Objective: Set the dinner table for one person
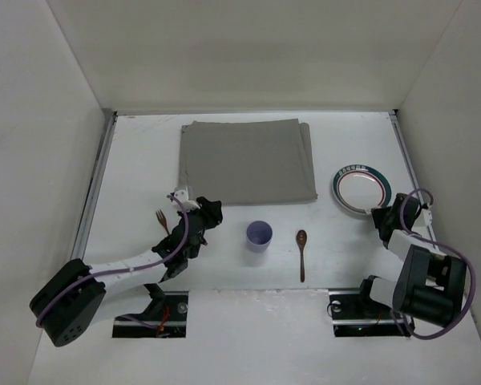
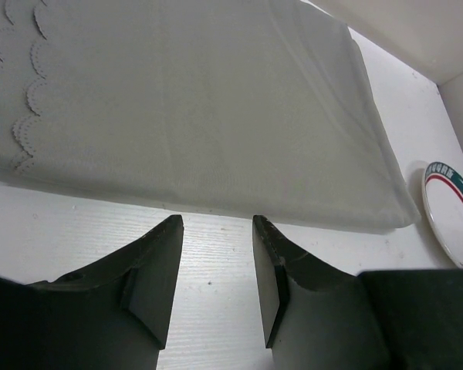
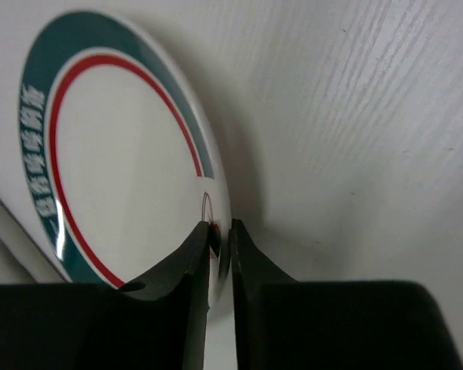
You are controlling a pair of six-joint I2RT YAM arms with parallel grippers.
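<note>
Obs., right side: right gripper (image 1: 381, 215) has its fingers drawn nearly together, clamped on the near rim of the plate (image 1: 361, 189). In the wrist view the rim edge sits pinched right at the fingertips of the right gripper (image 3: 219, 233). The plate (image 3: 123, 154) spreads away from the bite. I cannot tell whether it lies flat on the surface (image 3: 370, 116) or is tipped up.

Position: the plate is at the far-right side of the surface (image 1: 144, 160), close to the side rail and apart from the mat (image 1: 248, 160). From the gripper, the plate lies straight ahead and away from the arm bases. The mat lies to the robot's left of the plate and a little farther back.

Judgement: the coming move turns on that leftward offset. The plate is round, so no long axis matters, only the rim hold.

Left side: left gripper (image 1: 211, 210) has jaws apart, holding nothing, facing the mat's near edge. Fork (image 1: 162, 220) lies just beside it. Cup (image 1: 259, 236) and spoon (image 1: 301, 255) sit between the arms, the spoon's handle toward the bases.
</note>
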